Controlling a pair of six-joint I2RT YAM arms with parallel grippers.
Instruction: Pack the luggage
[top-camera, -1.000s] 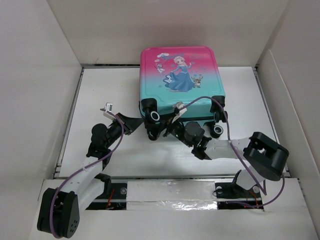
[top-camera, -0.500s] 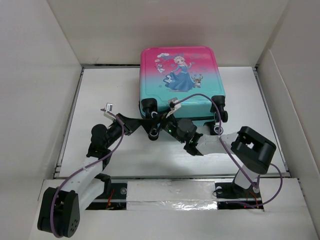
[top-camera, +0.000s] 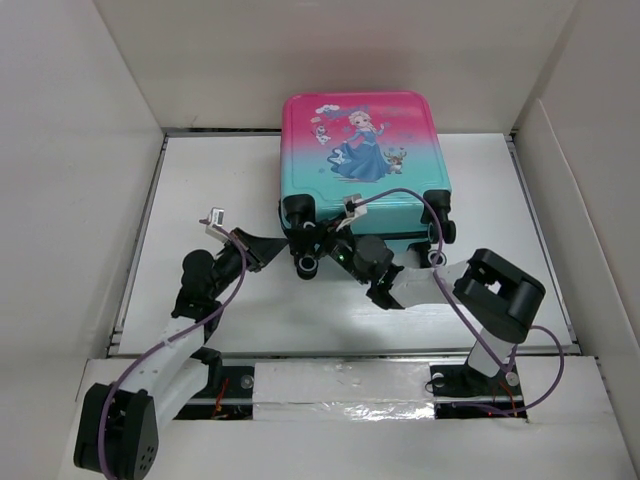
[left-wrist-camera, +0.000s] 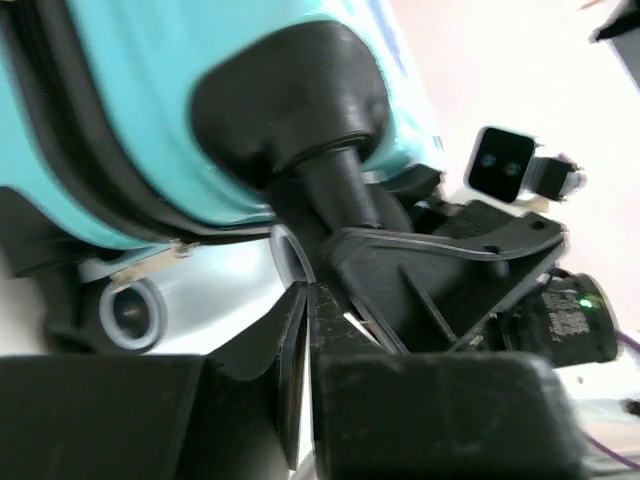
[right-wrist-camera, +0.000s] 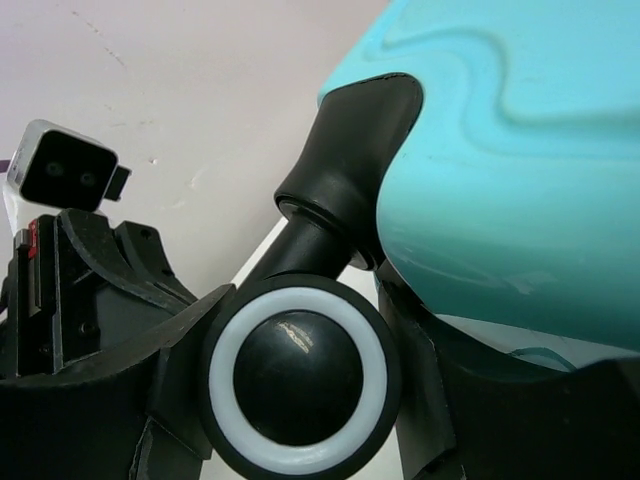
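Note:
The luggage (top-camera: 360, 150) lies shut and flat, pink-to-teal print up, with its wheels toward me. My right gripper (top-camera: 322, 240) reaches in from the right at the near left corner. In the right wrist view its fingers (right-wrist-camera: 170, 350) press both sides of a black-and-white wheel (right-wrist-camera: 298, 378) under the teal shell (right-wrist-camera: 520, 180). My left gripper (top-camera: 285, 247) comes from the left, shut and empty. Its tips (left-wrist-camera: 308, 290) meet just below the wheel's stem (left-wrist-camera: 340, 190), against the right gripper's finger (left-wrist-camera: 440, 270).
A second wheel (top-camera: 307, 265) hangs just below the grippers, and two more wheels (top-camera: 437, 245) sit at the near right corner. White walls (top-camera: 90, 150) enclose the table on three sides. A purple cable (top-camera: 400, 195) arcs over the suitcase's near edge.
My right arm has swung left to the luggage's near left corner, and its jaws have closed from wide open onto the wheel. The left gripper has stayed shut and nearly still.

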